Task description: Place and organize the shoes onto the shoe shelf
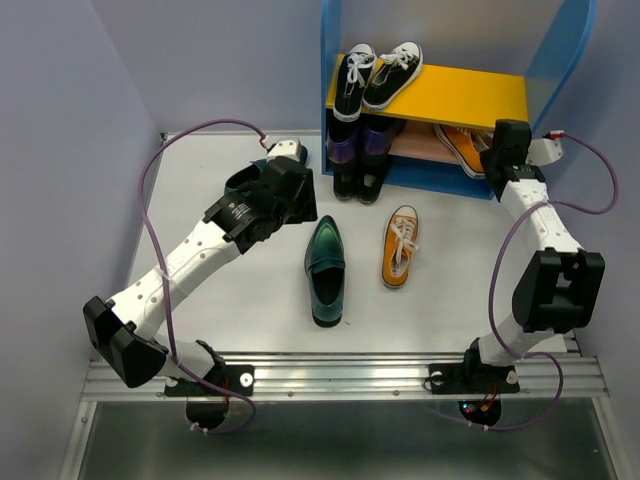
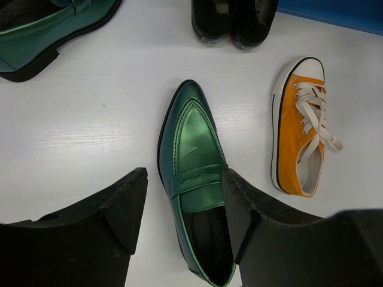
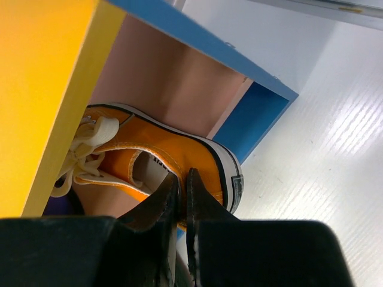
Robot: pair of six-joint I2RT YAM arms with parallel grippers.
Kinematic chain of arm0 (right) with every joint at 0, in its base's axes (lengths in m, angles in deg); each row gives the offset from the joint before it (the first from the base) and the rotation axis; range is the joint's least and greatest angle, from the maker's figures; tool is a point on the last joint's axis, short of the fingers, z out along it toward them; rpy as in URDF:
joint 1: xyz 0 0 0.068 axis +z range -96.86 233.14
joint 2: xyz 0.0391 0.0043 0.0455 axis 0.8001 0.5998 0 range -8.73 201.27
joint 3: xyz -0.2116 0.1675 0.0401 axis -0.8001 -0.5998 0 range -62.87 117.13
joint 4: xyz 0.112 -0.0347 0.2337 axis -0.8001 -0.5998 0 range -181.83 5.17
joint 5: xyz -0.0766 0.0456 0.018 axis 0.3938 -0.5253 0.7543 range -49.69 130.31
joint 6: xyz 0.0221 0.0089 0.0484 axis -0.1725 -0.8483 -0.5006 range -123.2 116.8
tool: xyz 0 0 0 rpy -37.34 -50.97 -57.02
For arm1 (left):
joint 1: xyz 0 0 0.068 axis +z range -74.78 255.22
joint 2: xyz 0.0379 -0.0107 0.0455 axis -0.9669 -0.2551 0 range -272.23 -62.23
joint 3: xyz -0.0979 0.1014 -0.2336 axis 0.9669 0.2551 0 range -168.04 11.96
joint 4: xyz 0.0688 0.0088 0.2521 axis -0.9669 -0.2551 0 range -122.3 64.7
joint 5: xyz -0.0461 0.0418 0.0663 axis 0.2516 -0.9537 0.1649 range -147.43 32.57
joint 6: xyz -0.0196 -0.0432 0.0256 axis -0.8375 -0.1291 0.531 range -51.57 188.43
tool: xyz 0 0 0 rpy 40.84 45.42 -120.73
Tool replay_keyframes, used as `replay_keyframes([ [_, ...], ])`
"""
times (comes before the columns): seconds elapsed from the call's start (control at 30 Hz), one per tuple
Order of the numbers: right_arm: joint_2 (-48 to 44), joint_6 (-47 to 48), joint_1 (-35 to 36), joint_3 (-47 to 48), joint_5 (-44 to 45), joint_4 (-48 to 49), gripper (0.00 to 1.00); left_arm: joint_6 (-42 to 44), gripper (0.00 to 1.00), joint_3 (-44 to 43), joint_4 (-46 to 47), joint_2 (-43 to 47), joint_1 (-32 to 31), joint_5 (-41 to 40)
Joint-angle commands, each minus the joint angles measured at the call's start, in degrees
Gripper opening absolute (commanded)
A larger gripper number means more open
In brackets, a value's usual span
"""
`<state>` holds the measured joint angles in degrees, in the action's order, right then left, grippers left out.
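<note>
at the far edge of the table [image 1: 270,315], against the wall, stands the shoe shelf [image 1: 565,55]: blue sides, a yellow upper board [image 1: 470,95] and a pinkish lower board [image 3: 155,78].

upper board: a pair of black sneakers with white laces [image 1: 375,75] sits at its left end.

lower board: purple shoes [image 1: 360,148] sit at the left end, their black heels jutting out past the front edge. one orange sneaker [image 3: 179,149] lies at the right end, its heel toward the open front.

table: a second orange sneaker [image 1: 400,247] lies near the middle, toe toward the shelf. just to its left lies a shiny green loafer [image 1: 325,270], also toe toward the shelf. the other green loafer [image 2: 48,30] lies farther left, partly hidden under the left arm in the top view.

left pincer [image 2: 185,179]: held above the middle loafer, its fingers [image 2: 122,206] apart and straddling the shoe's opening in the wrist view, not closed on it.

right pincer [image 3: 181,197]: reaches to the right end of the lower board. its fingers are drawn together with only a thin slit between them. the tips are at the heel of the orange sneaker there. i cannot tell whether the heel rim is caught between them.
</note>
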<state>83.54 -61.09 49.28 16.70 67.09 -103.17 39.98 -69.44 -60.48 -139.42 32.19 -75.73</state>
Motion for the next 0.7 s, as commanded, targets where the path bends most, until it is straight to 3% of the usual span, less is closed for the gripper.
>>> replay_keyframes([
  [0.0,-4.5,-9.3,-0.6,-1.1,7.0,10.3,0.01,-0.3,0.63,1.0,1.3,1.7,0.2,-1.4],
  [0.5,-2.4,-23.8,-0.6,-4.2,8.2,17.7,0.01,-0.5,0.63,1.5,1.2,2.5,0.2,-2.3],
  [0.67,-3.1,-26.7,-0.6,-5.3,12.5,17.7,0.01,-0.6,0.63,1.5,1.0,2.4,0.2,-2.8],
])
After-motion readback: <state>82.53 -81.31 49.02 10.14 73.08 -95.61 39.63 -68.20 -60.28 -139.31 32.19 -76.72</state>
